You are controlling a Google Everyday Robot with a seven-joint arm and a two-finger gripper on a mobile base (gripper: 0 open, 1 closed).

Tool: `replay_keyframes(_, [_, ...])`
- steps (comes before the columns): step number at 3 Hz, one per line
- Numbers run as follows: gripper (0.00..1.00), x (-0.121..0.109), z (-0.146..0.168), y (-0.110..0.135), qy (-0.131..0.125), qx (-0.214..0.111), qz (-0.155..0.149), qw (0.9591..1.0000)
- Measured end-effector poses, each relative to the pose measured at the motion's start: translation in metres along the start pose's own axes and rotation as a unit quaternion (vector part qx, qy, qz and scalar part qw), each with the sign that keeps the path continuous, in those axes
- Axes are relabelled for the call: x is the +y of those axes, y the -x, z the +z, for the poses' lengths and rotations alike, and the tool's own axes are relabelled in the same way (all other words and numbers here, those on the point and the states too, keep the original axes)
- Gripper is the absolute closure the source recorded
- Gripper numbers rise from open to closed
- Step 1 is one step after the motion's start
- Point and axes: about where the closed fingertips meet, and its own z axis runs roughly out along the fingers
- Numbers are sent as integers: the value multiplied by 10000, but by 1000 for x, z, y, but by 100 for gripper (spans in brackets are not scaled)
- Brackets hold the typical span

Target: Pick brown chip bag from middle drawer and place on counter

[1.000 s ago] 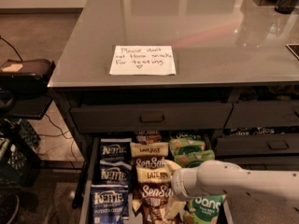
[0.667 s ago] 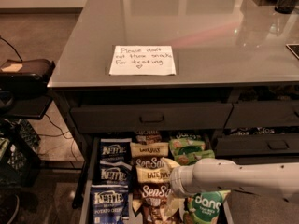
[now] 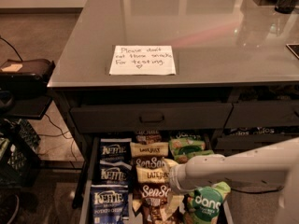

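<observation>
Brown chip bag [image 3: 153, 190] lies in the middle row of the open drawer [image 3: 88, 181], pulled out below the worktop's [image 3: 210, 27] front edge. A second one sits just behind it. Blue bags [image 3: 114, 171] pack the left row, green bags [image 3: 205, 202] the right; a narrow gap shows between the front blue and brown bags. Worktop front edge carries a paper note [image 3: 142, 59]; bare surface to its right. Arm [image 3: 243, 164] reaches in level from the right. Gripper [image 3: 175, 177] at its tip, over the brown bag's right edge; spread or closed, cannot tell.
</observation>
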Motion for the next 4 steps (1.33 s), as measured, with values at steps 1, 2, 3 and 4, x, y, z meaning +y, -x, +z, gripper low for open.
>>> replay_keyframes(1, [19,2,10,-10,130,176,17,9998])
replay_keyframes(2, [41,4,15,-13,239,199,35,9995])
replay_keyframes(3, [66,7,16,-9,394,112,82,9991])
replay_keyframes(4, [89,8,6,5,589,-220,161,9979])
